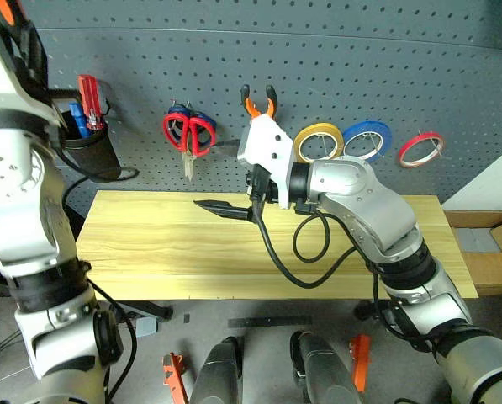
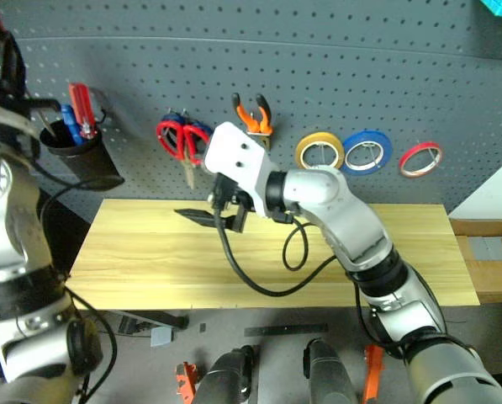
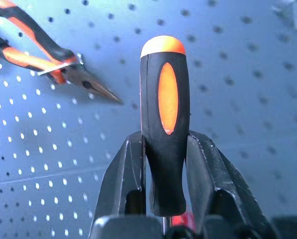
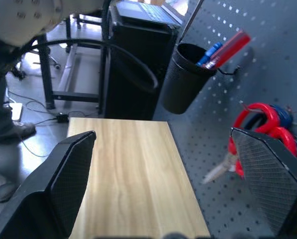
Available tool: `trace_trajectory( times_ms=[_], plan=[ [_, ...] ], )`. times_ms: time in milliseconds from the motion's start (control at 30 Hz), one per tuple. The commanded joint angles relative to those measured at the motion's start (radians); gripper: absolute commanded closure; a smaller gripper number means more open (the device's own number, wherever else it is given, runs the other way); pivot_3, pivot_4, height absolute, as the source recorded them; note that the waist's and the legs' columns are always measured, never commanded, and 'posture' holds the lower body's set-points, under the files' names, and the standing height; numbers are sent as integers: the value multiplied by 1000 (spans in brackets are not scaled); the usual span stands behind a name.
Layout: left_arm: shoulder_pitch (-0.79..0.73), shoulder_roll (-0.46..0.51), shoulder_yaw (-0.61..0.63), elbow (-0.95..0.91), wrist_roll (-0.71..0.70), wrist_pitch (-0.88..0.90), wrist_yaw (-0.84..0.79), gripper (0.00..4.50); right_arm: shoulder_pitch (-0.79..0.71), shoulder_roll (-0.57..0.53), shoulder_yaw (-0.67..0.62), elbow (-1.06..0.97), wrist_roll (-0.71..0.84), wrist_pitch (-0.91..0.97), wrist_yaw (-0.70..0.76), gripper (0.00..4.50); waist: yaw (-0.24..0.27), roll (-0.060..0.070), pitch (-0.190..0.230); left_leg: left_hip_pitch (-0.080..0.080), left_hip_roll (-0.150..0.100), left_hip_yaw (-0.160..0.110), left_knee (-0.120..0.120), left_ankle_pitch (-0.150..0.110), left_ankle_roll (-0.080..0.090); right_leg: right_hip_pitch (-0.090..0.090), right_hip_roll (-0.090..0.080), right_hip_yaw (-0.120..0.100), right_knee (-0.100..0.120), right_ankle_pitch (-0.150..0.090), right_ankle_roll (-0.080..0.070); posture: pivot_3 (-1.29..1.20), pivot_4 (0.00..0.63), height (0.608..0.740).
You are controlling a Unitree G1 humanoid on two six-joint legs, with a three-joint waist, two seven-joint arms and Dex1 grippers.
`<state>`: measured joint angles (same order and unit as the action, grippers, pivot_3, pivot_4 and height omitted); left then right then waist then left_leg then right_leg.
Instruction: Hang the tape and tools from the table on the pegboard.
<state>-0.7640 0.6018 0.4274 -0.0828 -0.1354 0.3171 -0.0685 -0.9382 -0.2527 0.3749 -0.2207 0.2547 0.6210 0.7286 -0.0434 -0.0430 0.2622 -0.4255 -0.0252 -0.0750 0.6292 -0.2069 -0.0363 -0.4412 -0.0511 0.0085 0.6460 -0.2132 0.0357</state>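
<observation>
Left gripper pinches screwdriver handle, raised close to pegboard near hung pliers. Right gripper jaws spread wide, empty, over table. Tape, red scissors already hung.

Blue tape, red tape and black cup hang on hooks.

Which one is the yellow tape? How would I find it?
Look at the big grey pegboard behind the wooden table. Three tape rings hang in a row on its right part. The yellow tape is the leftmost, next to the blue ring; the thin red ring is farthest right.
</observation>
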Motion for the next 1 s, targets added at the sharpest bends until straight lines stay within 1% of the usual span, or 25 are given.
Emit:
trace_trajectory(
  times_ms=[33, 133, 200, 300, 367, 400, 500, 567, 633, 733, 800, 900, 967, 1000],
  plan=[
    [-67, 46, 1, 130, 10, -123, -27, 3728, -39, 20, -26, -3, -14, -32, -12, 0, 0, 0, 0, 0, 0, 0, 0, 0, 0, 0, 0, 0, 0, 0, 0, -14, 169, 740],
    [-73, 55, -6, 240, 29, -211, -28, 3728, -43, 26, -25, 5, -20, -37, -15, 0, 0, 0, 0, 0, 0, 1, 0, 2, -3, 0, -1, 1, -1, 0, 0, -35, 168, 740],
    [-67, 45, -12, 309, 37, -258, -24, 3728, -41, 25, -24, 3, -22, -36, -14, 0, 2, -1, 0, 0, -1, 0, 0, 2, -3, -1, -1, 0, 0, 0, 0, -47, 169, 740],
    [-49, 29, -24, 360, 46, -285, -11, 3728, -39, 26, -30, -10, -14, -26, -10, 0, 2, -1, -1, -1, -1, 0, 0, 2, -3, -1, -1, 0, 0, 0, 0, -57, 170, 740],
    [-24, 15, -19, 376, 45, -308, 2, 3013, -47, 39, -58, -15, 7, -2, -23, 0, 1, -2, -1, -1, -1, 0, 0, 2, -3, -1, -1, 0, 0, 1, 0, -63, 169, 740],
    [-11, 7, -20, 376, 42, -318, 2, 2753, -52, 44, -68, -15, 14, 6, -28, 0, 1, -2, -1, -1, -1, 0, 1, 2, -3, -1, -1, 0, 0, 1, 0, -63, 169, 740],
    [0, -10, -26, 364, 32, -326, 1, 1766, -57, 46, -78, -17, 15, 15, -30, 0, 1, -2, -2, -1, -1, 0, 1, 2, -3, -1, -1, 0, 1, 1, -1, -70, 165, 740],
    [-5, -20, -28, 343, 26, -323, 3, 1082, -55, 43, -81, -19, 15, 17, -28, 0, 1, -4, -3, -1, 0, 0, 1, 2, -3, -1, -1, 0, 1, 1, -1, -72, 158, 740],
    [-15, -29, -28, 279, 0, -315, -6, 505, -49, 35, -89, -27, 16, 22, -30, 0, 0, -5, -4, -1, 0, 0, 1, 2, -3, -1, -1, 0, 1, 1, -1, -75, 153, 740],
    [-13, -46, -56, 127, -36, -265, -33, 505, -22, 9, -138, -61, 59, 68, -25, 0, -1, -8, -6, -1, -1, 0, 1, 2, -3, -1, -2, 0, 1, 1, -1, -71, 144, 740],
    [19, -63, -94, -1, -72, -175, -58, 505, 19, -29, -187, -99, 99, 105, -17, 0, 0, -9, -9, -2, -1, 0, 2, 2, -4, -1, -2, 0, 0, 1, -1, -59, 136, 740],
    [125, -89, -168, -173, -131, 22, -92, 505, 103, -97, -241, -175, 152, 155, -1, 0, 6, -7, -29, -3, -3, 0, 2, 2, -3, -1, -3, 0, -1, 1, -1, -42, 131, 740],
    [233, -120, -219, -284, -183, 160, -98, 505, 177, -128, -269, -225, 173, 189, -22, 0, 6, -3, -40, -3, -3, 2, 2, 2, -3, -1, -3, 3, -1, 1, -1, -34, 126, 740],
    [292, -147, -230, -338, -235, 204, -106, 505, 218, -131, -281, -247, 179, 206, -44, 0, 5, -3, -44, -2, -3, 3, 2, 1, -1, 0, -3, 3, 0, 1, 0, -33, 125, 740]
  ],
)
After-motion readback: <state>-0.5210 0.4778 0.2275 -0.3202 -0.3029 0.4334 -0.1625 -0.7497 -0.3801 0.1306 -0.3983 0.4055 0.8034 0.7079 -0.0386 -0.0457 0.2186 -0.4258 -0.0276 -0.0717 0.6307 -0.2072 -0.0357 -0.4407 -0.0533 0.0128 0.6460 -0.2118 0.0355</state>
